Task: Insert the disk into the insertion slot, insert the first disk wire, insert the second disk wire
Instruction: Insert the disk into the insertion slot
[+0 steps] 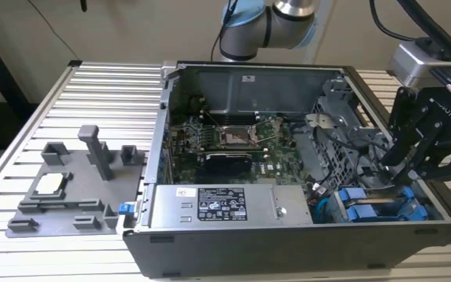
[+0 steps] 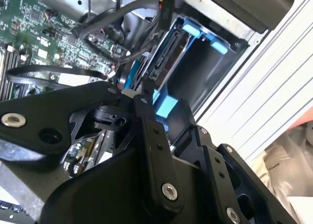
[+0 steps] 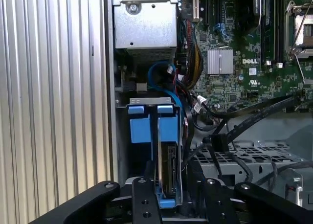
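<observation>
Exterior view, lower right of frame: the gripper (image 1: 410,170) at the insertion slot (image 1: 366,210).
We see a dark printed label and a small white sticker on the grey power-supply box (image 1: 225,205), lower centre. In the first wrist view the fingers (image 3: 144,199) are part open near the disk (image 3: 168,170), not gripping its blue carrier. The disk stands on edge, its long axis running from the fingers into the slot, beside black cables (image 3: 244,121).
</observation>
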Robot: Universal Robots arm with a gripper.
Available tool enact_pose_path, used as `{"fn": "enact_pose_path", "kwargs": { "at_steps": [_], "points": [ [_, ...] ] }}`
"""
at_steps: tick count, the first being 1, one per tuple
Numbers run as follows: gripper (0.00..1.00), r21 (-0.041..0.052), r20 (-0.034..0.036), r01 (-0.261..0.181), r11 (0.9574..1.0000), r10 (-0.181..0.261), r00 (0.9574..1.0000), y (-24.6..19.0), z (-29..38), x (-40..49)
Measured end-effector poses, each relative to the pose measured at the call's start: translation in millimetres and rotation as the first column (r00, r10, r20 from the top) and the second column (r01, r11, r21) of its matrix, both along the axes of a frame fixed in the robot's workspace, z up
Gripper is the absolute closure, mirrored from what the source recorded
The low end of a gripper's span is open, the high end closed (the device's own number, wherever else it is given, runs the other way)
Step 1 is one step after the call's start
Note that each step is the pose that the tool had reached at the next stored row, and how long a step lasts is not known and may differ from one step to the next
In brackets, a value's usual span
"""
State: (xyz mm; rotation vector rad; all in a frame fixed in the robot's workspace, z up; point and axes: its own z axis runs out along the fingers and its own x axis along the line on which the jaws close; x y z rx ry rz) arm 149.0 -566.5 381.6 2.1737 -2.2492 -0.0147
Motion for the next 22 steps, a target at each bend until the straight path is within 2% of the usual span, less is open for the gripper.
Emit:
{"fn": "enact_pose_path", "kwargs": {
  "at_steps": [16,19,22],
  "points": [
    [0.60,0.0001,-0.0087,-0.005,1.0000,0.005,0.9999,0.5,0.0,44.4],
    [0.60,0.0002,-0.0090,-0.006,1.0000,0.006,0.9999,2.1,0.0,49.5],
    [0.60,-0.0003,-0.0090,-0.006,1.0000,0.006,0.9999,6.3,0.0,52.1]
  ]
}}
